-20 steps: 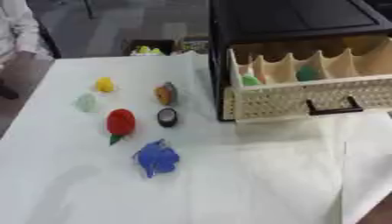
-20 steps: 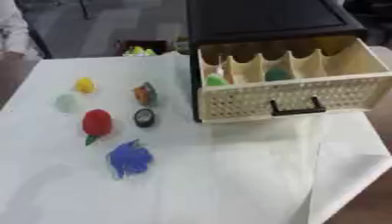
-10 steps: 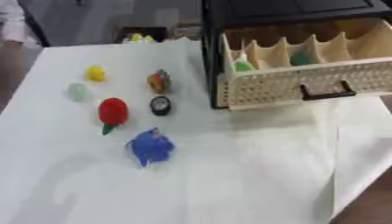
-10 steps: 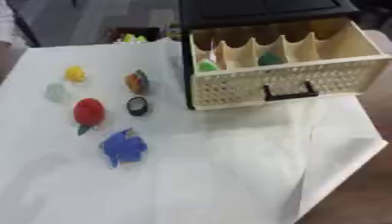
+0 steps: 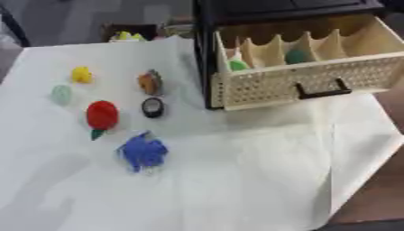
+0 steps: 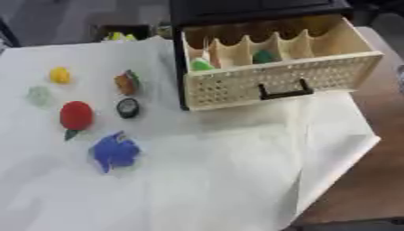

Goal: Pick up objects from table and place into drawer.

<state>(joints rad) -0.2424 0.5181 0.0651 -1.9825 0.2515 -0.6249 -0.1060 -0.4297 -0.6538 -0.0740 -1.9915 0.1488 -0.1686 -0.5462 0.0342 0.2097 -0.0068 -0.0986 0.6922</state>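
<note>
An open beige drawer [image 5: 315, 81] with a black handle sticks out of a black cabinet [image 5: 268, 9] at the upper right. Inside its divided compartments lie a light green thing [image 5: 237, 65] and a darker green thing [image 5: 297, 56]. On the white cloth to the left lie a blue object [image 5: 143, 152], a red round object with a green tip [image 5: 102, 115], a small black round thing [image 5: 152, 107], an orange object [image 5: 148, 82], a yellow object [image 5: 80, 74] and a pale green one [image 5: 61, 94]. Neither hand shows in either view.
The white cloth [image 5: 236, 180] covers the table and ends at the right, where brown tabletop [image 6: 378, 158] shows. A dark bin with yellow-green things [image 5: 126, 35] stands beyond the table's far edge.
The whole picture has shifted and tilted between frames, so the camera has moved. The objects keep their places relative to each other.
</note>
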